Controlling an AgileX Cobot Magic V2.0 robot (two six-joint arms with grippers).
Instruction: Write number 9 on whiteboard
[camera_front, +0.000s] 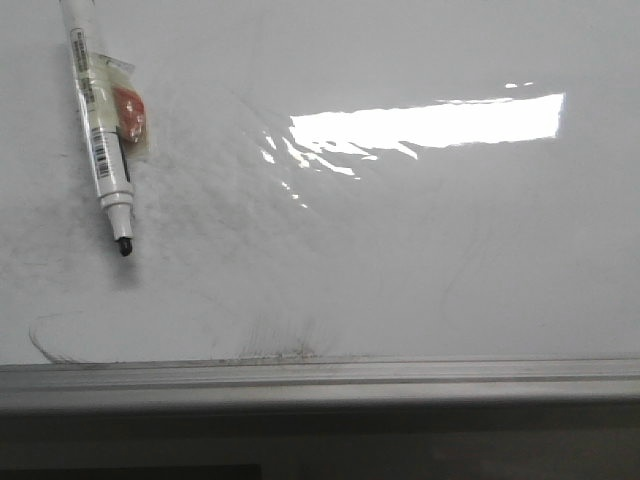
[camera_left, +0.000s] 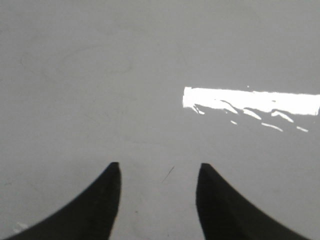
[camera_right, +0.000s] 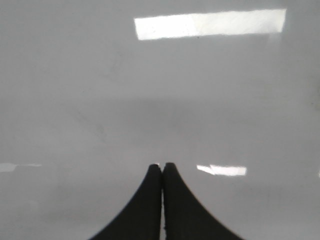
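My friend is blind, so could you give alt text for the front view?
A white marker, black tip pointing down, lies at the upper left of a glossy whiteboard. No digit is written; only faint grey smudges, bright glare and a grey edge rail show.

The only thing lying on the whiteboard (camera_front: 420, 260) is a white marker (camera_front: 98, 120) with a black tip, taped with a small orange-red tag, slanting in the far left area; the board to the right of the marker and nearer than its tip is bare, glossy surface. The nearest obstacle past that is the grey metal edge rail (camera_front: 320, 378), running across the board's near side, below the marker's tip and well apart from it.
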